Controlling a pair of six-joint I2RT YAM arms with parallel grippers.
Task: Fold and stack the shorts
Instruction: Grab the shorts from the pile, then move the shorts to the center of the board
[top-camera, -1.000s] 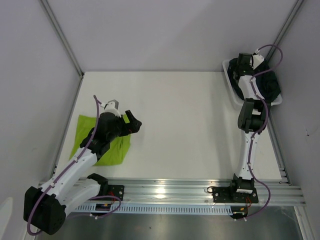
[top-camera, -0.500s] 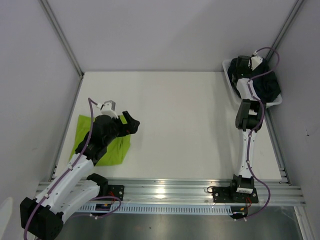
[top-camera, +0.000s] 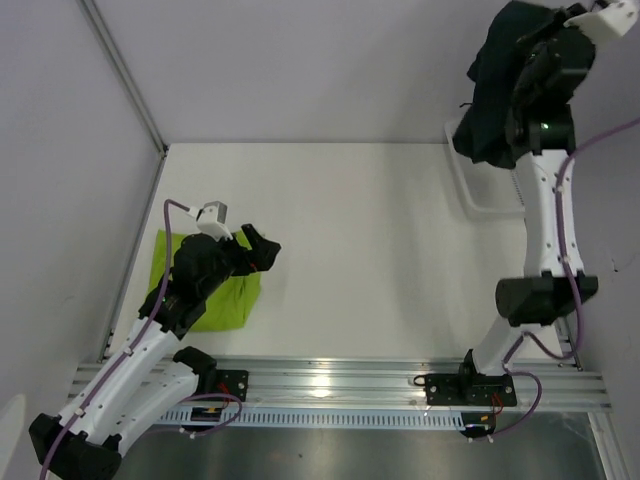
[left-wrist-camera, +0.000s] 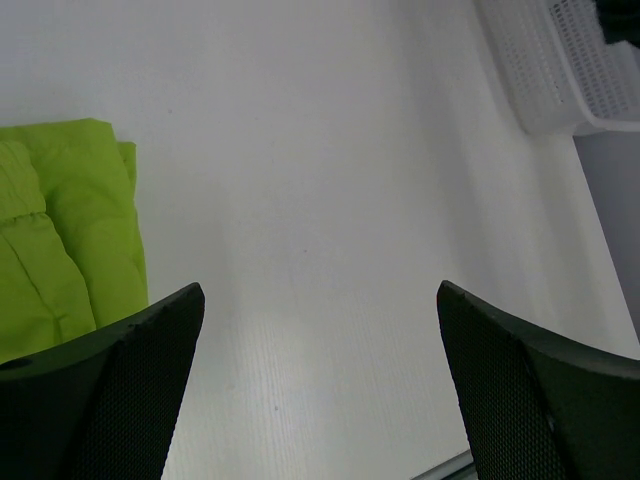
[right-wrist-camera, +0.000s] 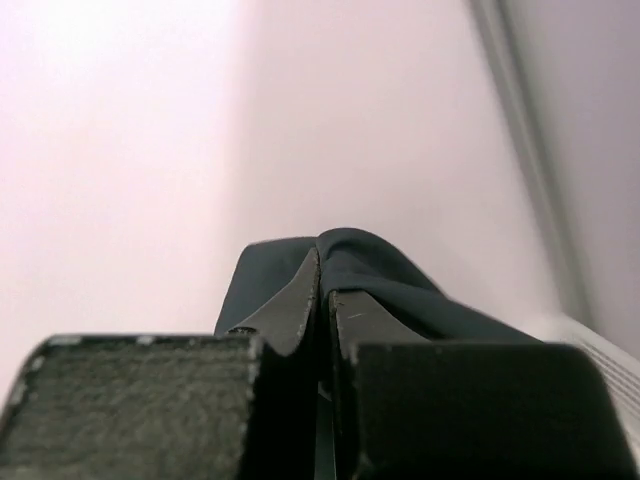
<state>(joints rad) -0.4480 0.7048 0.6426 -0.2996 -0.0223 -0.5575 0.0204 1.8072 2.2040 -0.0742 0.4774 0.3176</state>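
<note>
The dark navy shorts (top-camera: 497, 95) hang in the air at the top right, above the white basket (top-camera: 478, 196). My right gripper (top-camera: 522, 25) is shut on them; in the right wrist view the dark fabric (right-wrist-camera: 400, 285) drapes over the closed fingertips (right-wrist-camera: 325, 275). The lime green shorts (top-camera: 222, 300) lie folded on the table at the left, partly under my left arm, and show again as green fabric (left-wrist-camera: 65, 235) at the left of the left wrist view. My left gripper (top-camera: 262, 252) hovers open by their right edge, its fingers (left-wrist-camera: 120, 390) wide apart over bare table.
The white mesh basket (left-wrist-camera: 560, 65) stands at the table's back right corner, against the right wall. Grey walls close in the left, back and right sides. A metal rail (top-camera: 330, 385) runs along the near edge.
The right gripper shut on the navy shorts in the basket and lifted them high above it. The left arm rose slightly, still open.
</note>
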